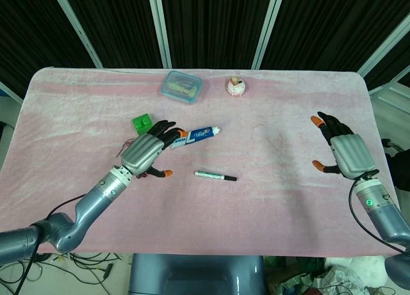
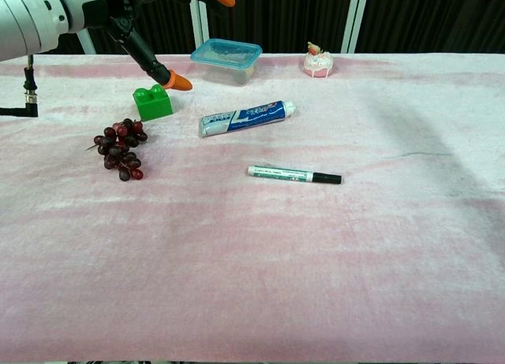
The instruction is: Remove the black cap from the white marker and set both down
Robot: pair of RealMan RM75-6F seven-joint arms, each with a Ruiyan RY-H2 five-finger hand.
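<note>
A white marker [image 1: 211, 175] [image 2: 282, 173] with its black cap [image 1: 229, 178] [image 2: 327, 178] on the right end lies flat on the pink cloth near the table's middle. My left hand [image 1: 147, 148] hovers to the marker's left with fingers spread, holding nothing; in the chest view only its orange fingertips [image 2: 178, 81] and arm show at the top left. Far to the right, my right hand [image 1: 341, 148] is raised with fingers apart and empty; the chest view does not show it. Neither hand touches the marker.
A toothpaste tube [image 1: 197, 135] [image 2: 245, 118] lies just behind the marker. A green block [image 1: 142, 123] [image 2: 152, 103] and a grape bunch [image 2: 120, 148] sit at the left, under the left hand. A clear lidded box [image 1: 182, 86] [image 2: 226, 60] and a small cupcake [image 1: 235, 86] [image 2: 318, 62] stand at the back.
</note>
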